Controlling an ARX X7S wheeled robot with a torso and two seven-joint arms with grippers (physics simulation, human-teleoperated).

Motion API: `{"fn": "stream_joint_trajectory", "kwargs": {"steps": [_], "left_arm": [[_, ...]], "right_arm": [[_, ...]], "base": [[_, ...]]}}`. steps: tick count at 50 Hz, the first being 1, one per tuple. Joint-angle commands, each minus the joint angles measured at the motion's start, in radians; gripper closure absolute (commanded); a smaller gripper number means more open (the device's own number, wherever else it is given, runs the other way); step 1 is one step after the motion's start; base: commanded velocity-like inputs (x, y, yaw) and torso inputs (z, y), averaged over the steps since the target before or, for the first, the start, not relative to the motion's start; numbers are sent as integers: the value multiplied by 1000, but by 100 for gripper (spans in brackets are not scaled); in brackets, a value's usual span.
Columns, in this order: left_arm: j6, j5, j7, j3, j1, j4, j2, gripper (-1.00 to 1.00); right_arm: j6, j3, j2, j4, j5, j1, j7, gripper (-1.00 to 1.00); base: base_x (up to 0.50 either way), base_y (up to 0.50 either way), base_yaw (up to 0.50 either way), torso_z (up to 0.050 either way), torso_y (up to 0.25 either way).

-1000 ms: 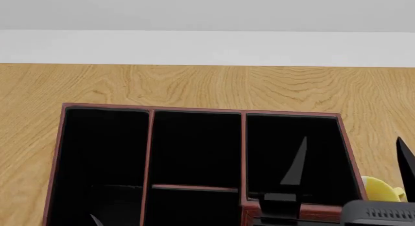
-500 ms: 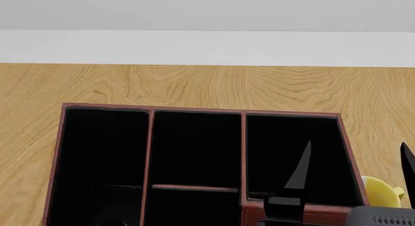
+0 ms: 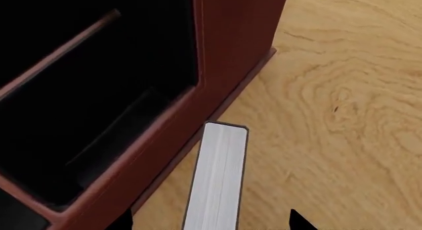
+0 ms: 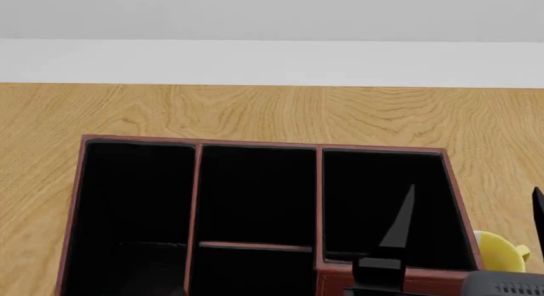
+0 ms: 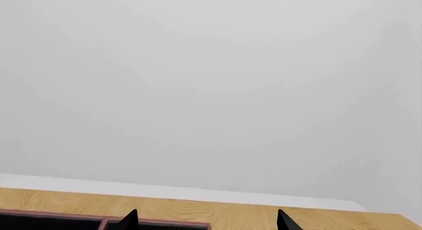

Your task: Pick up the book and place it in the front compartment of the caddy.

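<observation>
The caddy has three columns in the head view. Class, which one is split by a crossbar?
The middle column of the caddy: a thin reddish crossbar runs across it, while both outer columns show none.

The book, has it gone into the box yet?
Not yet. The book stands on edge on the table beside the caddy, between the left gripper fingertips, apparently not gripped. The caddy's compartments look empty. Gripping, lifting and placing remain.

Right hand (image 4: pixel 474 216) fingers spread wide; left hand (image 3: pixel 211 221) fingertips apart
</observation>
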Motion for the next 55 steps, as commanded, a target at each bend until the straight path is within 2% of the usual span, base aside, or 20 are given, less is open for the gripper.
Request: {"fn": "stream_joint_trajectory", "kwargs": {"steps": [1,45,46,52,53,55], "left_arm": [[20,106,94,59,-16,-35,-3,-100],[97,282,242,234,-36,-70,-8,-100],[106,313,264,259,-47,-54,-16,100],[160,497,408,440,-125,32,-68,100],[144,459,417,424,-122,20,-68,100],[166,520,453,482,-147,50,-85,100]], "right_arm": [[-16,4,12,-1,-4,-13,3,-100],[-60,-4,43,-9,-16,-51,26,-100],[-60,-5,44,-8,-15,-51,25,-100],[-58,-10,42,-3,-12,-40,21,-100],[-57,-12,40,-1,-13,-38,20,-100],[-54,-15,39,-1,-11,-32,20,-100]], "base": [[0,0,0,0,0],[0,0,0,0,0],[0,0,0,0,0],[0,0,0,0,0],[0,0,0,0,0],[0,0,0,0,0]]}}
